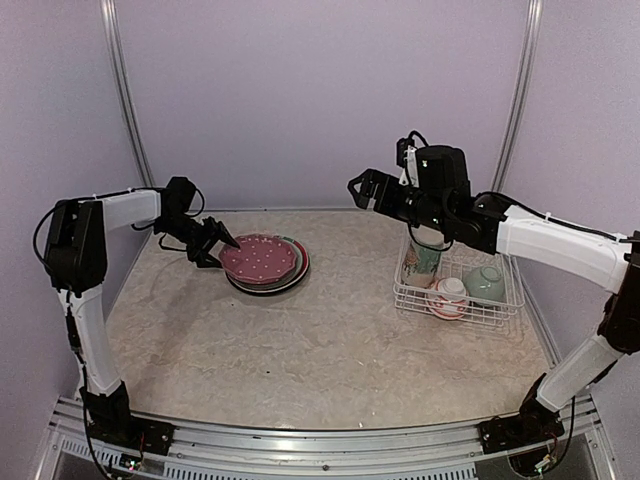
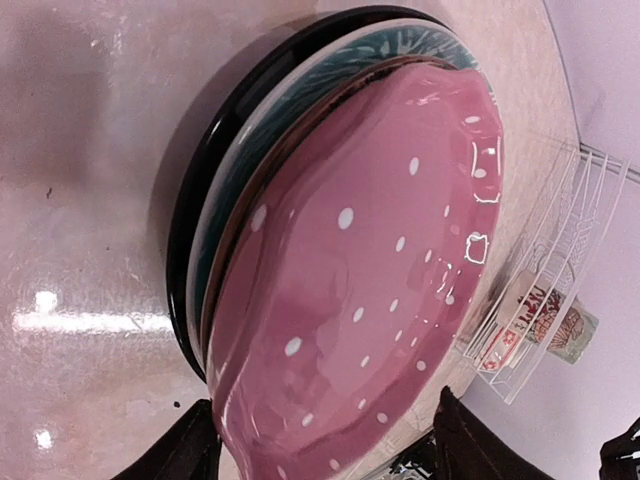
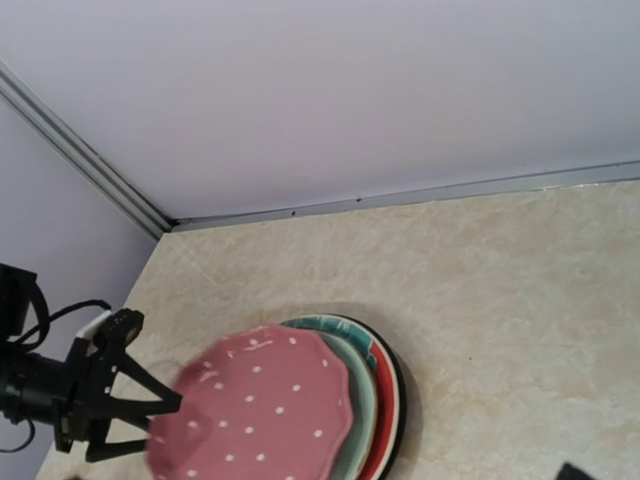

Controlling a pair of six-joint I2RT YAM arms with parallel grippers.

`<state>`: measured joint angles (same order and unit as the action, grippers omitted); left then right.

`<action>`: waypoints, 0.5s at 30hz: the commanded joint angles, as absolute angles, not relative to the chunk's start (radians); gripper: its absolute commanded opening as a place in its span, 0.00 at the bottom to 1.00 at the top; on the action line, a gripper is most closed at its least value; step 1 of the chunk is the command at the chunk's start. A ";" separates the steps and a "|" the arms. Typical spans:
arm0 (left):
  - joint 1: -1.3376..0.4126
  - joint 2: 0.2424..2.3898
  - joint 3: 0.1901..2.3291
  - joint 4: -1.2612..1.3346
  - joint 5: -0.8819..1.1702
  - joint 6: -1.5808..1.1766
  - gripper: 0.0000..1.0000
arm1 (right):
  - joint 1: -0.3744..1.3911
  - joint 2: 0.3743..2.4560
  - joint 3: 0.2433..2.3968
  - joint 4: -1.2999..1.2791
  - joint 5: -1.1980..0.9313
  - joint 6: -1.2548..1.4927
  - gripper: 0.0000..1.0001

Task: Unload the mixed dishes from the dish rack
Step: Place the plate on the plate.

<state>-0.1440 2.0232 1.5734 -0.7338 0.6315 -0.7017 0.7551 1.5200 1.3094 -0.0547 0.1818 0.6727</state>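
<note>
Three plates (image 1: 300, 266) lie stacked on the table (image 1: 320, 350), well out to the left of the rack (image 1: 505, 306), with the pink plate (image 1: 258, 258) on top. What is left for you sits inside the rack. The mug (image 1: 425, 262) stands upright in the rack's back-left corner, its long axis vertical. The white-pink bowl (image 1: 449, 297) is just in front of it, and the mint bowl (image 1: 486, 282) is beside that, toward the rack's right side. Your right gripper (image 1: 357, 190) is the nearer one by far. It hangs above and just past the rack's left edge, fingers spread wide and holding nothing, but it points away from the rack toward the plates. The mug therefore lies behind and below those fingers, under the wrist, so you would likely have to draw back and tip down before reaching it. The rack's wire walls block a sideways approach, and the white-pink bowl crowds the mug's front, so coming from above looks safest. Your left gripper (image 1: 222, 250) is far from the rack, at the pink plate's left rim. Its fingers are parted either side of that rim and do not appear to be pinching it.
</note>
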 commanded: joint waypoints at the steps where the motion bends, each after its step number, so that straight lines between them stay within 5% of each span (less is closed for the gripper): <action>1: -0.149 2.012 1.611 -0.759 0.586 -0.686 0.72 | 0.774 1.486 1.293 -0.050 0.195 0.677 1.00; 15: -0.170 2.000 1.606 -0.740 0.577 -0.672 0.76 | 0.794 1.512 1.333 -0.100 0.220 0.669 1.00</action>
